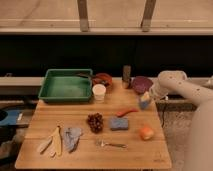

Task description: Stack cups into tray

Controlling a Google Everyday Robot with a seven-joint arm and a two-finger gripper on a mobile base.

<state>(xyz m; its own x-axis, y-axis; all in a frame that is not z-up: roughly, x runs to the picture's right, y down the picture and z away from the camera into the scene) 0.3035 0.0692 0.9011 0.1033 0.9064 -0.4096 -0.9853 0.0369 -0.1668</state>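
Apparently the pincer (148, 96) hangs right at the blue cup (144, 104) near the tabletop's (85, 156) right edge, the arm reaching in from the right. Whether it is released or clenched on the cup cannot be told. The white cup (99, 92) stands just outside the green tray's (48, 84) right wall, a likely partner for stacking. A red pepper (127, 111) lies between the cups, with a purple bowl (141, 83) and a red-orange bowl (102, 79) behind. Grapes (95, 121), a sponge (119, 123) and an orange (146, 132) sit nearer the front, off that path.
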